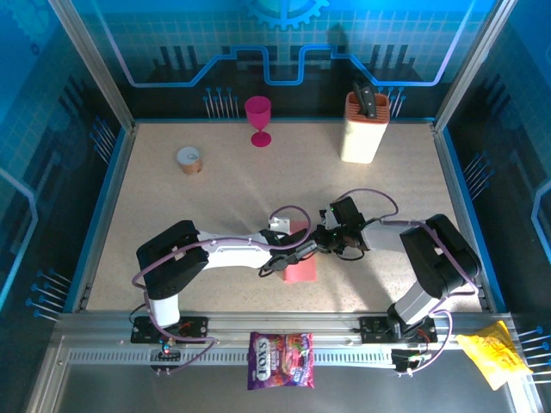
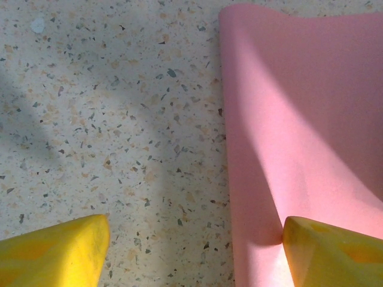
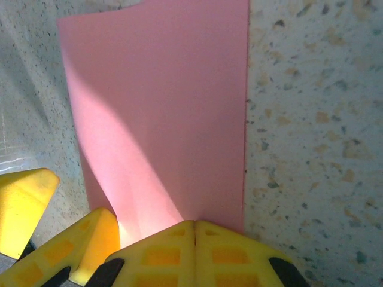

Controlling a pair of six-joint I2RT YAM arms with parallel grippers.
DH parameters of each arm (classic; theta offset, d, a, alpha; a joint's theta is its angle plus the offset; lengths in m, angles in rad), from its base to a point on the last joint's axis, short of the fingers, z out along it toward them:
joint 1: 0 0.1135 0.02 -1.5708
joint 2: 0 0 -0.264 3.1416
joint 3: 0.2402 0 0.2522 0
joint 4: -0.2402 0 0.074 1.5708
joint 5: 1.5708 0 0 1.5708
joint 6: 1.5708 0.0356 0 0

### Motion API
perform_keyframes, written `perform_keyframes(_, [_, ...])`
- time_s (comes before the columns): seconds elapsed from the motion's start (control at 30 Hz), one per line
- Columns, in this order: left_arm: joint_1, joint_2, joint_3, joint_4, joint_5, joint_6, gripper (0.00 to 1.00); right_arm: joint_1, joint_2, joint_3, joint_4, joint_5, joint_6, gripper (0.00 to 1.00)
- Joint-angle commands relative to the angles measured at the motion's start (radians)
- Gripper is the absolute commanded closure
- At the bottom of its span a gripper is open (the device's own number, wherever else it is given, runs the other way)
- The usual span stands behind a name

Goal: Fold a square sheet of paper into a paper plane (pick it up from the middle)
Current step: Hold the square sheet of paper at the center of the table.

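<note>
**Fingertips [image 3: 161, 251] clamped on the square sheet of paper [image 3: 167, 107]**

Right gripper [image 3: 194, 230] has its yellow pads pressed together on the sheet's right side. The pink paper runs away from them, bowed and partly lifted off the table [image 1: 215, 189]. Left gripper [image 2: 194, 239] stands wide apart across the sheet's side edge, one finger touching it, gripping nothing. Thin and limp, the sheet will likely sag, slide and crease at a touch, so a pinch at mid-edge looks safest. Farther back stand the magenta goblet [image 1: 258, 116] and the knife block [image 1: 365, 127].
</note>
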Motion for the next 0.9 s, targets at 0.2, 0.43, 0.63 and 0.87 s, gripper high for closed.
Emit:
perform_keyframes(0.2, [0.030,-0.120,-0.008,-0.008,-0.011,0.031,0.18,0.015,0.042,0.015,-0.077,0.070,-0.043,1.00])
perform_keyframes(0.43, [0.152,-0.286,-0.184,0.317,0.307,0.152,0.38,0.016,0.053,0.010,-0.074,0.078,-0.042,1.00])
perform_keyframes(0.63, [0.167,-0.298,-0.251,0.497,0.488,0.230,0.87,0.018,0.070,0.012,-0.071,0.082,-0.043,1.00])
perform_keyframes(0.87, [0.168,-0.252,-0.279,0.582,0.555,0.225,0.97,0.019,0.078,0.008,-0.067,0.083,-0.039,1.00])
